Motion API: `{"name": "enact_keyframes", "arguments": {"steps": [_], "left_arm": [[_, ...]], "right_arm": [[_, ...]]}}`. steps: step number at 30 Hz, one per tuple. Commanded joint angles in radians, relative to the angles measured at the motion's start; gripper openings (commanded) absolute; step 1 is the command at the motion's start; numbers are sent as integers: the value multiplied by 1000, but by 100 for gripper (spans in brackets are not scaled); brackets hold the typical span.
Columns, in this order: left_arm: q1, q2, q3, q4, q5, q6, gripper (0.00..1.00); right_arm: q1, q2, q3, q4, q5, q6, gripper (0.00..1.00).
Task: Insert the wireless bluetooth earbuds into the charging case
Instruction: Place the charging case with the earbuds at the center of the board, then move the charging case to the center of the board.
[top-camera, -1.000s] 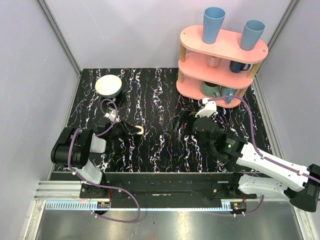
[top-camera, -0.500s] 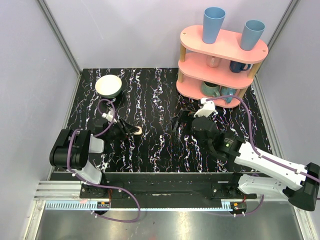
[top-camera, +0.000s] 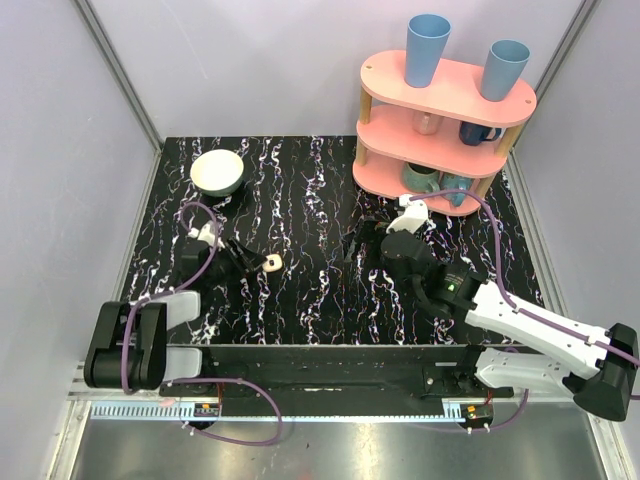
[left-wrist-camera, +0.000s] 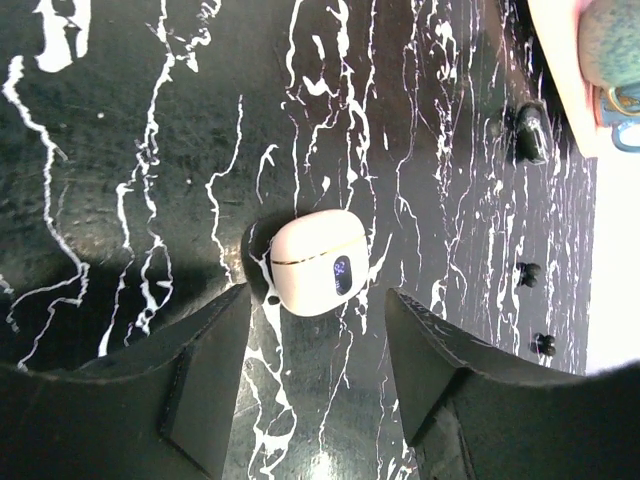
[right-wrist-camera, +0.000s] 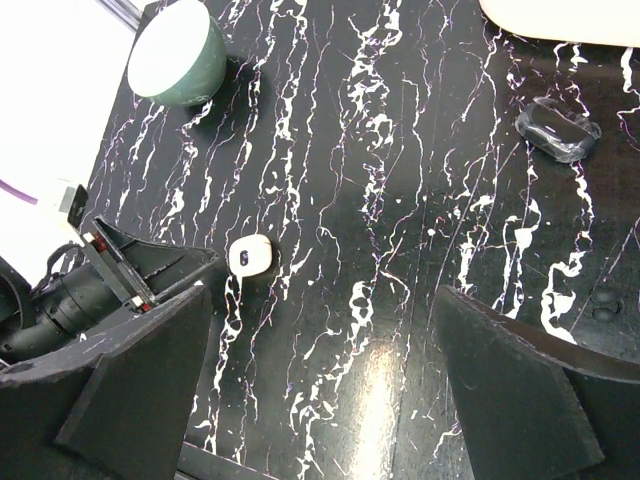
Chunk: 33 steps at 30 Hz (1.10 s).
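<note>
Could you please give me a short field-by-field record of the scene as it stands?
left gripper: open, holding nothing
right gripper: open, holding nothing
charging case: closed, on the table just ahead of the left gripper
earbuds: on the table, to the right of the case
bowl: far left of table

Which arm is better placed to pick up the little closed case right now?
Left. The case lies on the table just ahead of the open left pincer. The right pincer, also open, hangs farther off, nearer the pink shelf.
</note>
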Motion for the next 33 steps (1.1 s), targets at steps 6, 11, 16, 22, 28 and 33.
{"name": "enact_keyframes", "arguments": {"steps": [6, 11, 16, 22, 28, 33], "left_arm": [[7, -322, 40, -189, -66, 39, 60], [8, -464, 137, -341, -17, 96, 60], [7, -499, 252, -426, 109, 131, 60], [-8, -490, 373, -545, 250, 223, 61], [-11, -452, 467, -712, 346, 369, 61], [-11, -449, 478, -792, 342, 481, 61]], "right_arm": [[-70, -2, 32, -44, -12, -9, 100], [-162, 44, 51, -62, -78, -59, 100], [-254, 142, 83, -47, -158, -229, 100], [-449, 333, 144, -12, -296, -420, 100], [-483, 542, 224, 59, -253, -596, 100], [-501, 652, 279, 59, -330, -678, 100]]}}
